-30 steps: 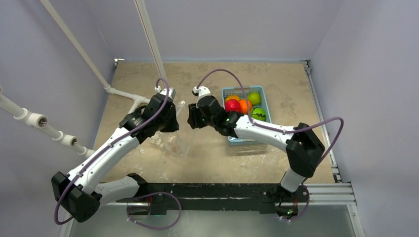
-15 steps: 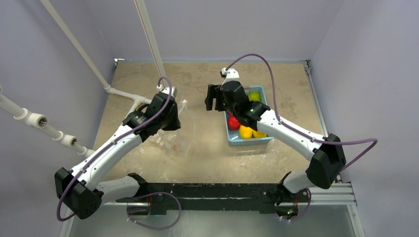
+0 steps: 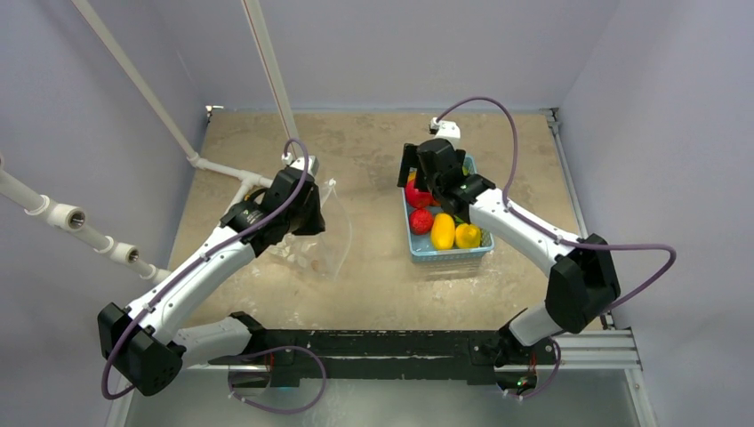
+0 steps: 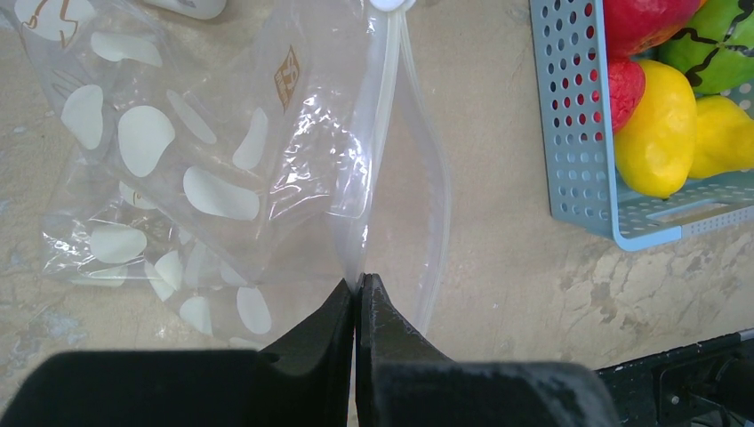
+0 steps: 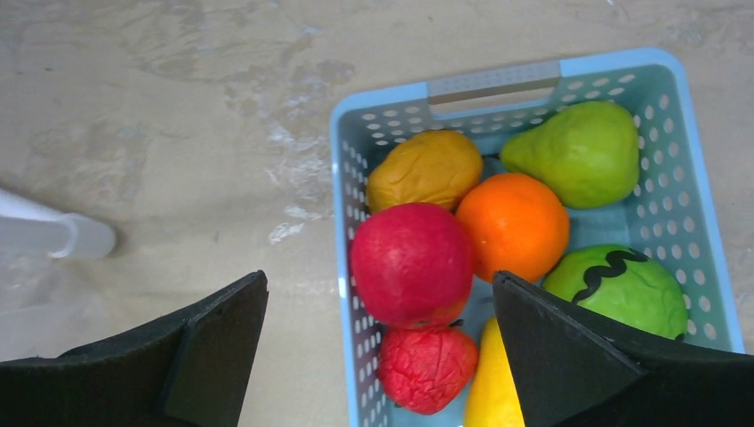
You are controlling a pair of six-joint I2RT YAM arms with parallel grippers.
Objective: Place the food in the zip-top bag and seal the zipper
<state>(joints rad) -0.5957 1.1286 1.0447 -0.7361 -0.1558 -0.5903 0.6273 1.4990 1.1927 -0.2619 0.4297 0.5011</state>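
Reaching for food, bag mouth held.
Clamps tightly closed left jaws on the zipper [image 4: 381,133] of the zip-top bag [image 4: 178,169] held up above the bench [image 4: 498,205]; poises empty, fully spread right jaws over the food [image 5: 512,222] in the blue basket [image 5: 345,178]; next likely calls for lowering onto the red fruit [image 5: 411,262] and closing.

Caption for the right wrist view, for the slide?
Open right claw poised above the light-blue basket of toy fruits, the round red fruit framed between its fingers.
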